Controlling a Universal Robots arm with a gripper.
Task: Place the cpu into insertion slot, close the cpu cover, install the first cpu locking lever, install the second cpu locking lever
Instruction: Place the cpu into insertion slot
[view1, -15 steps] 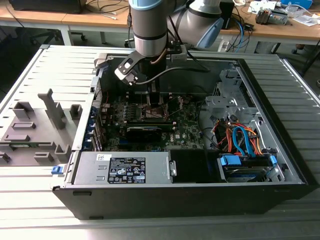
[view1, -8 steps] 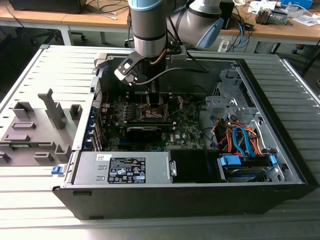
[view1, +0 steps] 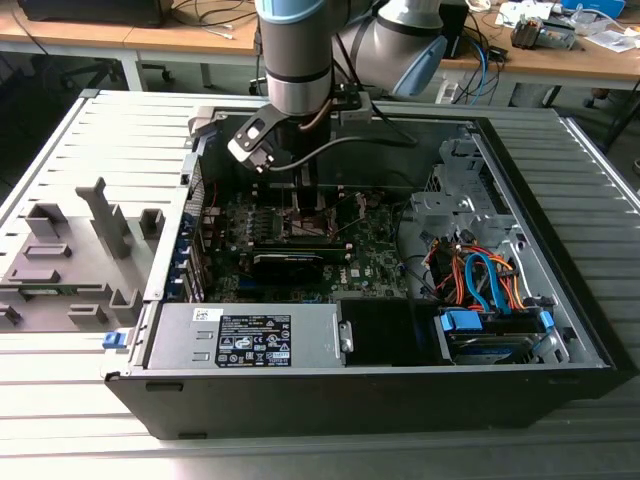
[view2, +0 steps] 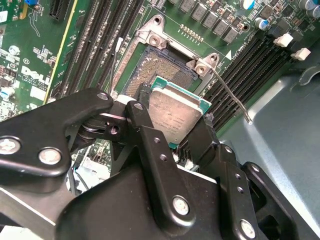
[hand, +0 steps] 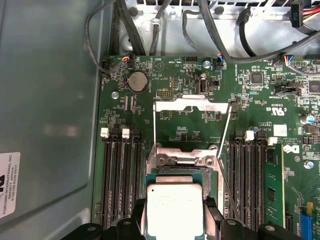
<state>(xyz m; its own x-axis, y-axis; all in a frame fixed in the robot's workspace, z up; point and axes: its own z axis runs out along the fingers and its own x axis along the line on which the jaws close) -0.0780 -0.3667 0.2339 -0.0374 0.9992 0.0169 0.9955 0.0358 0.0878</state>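
Black gripper (view2: 175, 131) sits closest to the lens in both wrist views. Its fingers (view2: 142, 117) are drawn in partway and pinch the cpu (view2: 175, 112) by two opposite edges, silver top up, green edge showing.

The cpu hangs over one side of the insertion slot (view2: 155, 70) and isn't seated. Much of the slot's dark brownish centre is uncovered. Can't tell if the chip's lower edge touches the rim.

The cpu cover (hand: 192, 105) is swung open on the side of the slot away from the gripper, w/ bare green motherboard (hand: 175, 130) showing through its cutout. One thin wire locking lever (view2: 231, 92) is up and free, running out from the slot's corner screw. Long black memory slots (hand: 120, 175) flank the slot on both sides. A coin cell (hand: 137, 80) lies beyond the cover.

Exterior view: arm (view1: 300, 60) reaches down into the open pc case (view1: 560, 330), toward the far half of the board. A memory module stands just on the near side of it. A power supply (view1: 250, 335) sits against the near wall, and blue & orange cables (view1: 480, 280) bunch at the exterior view's right. A grey fixture (view1: 70, 250) stands on the table at the exterior view's left, apart from the case.
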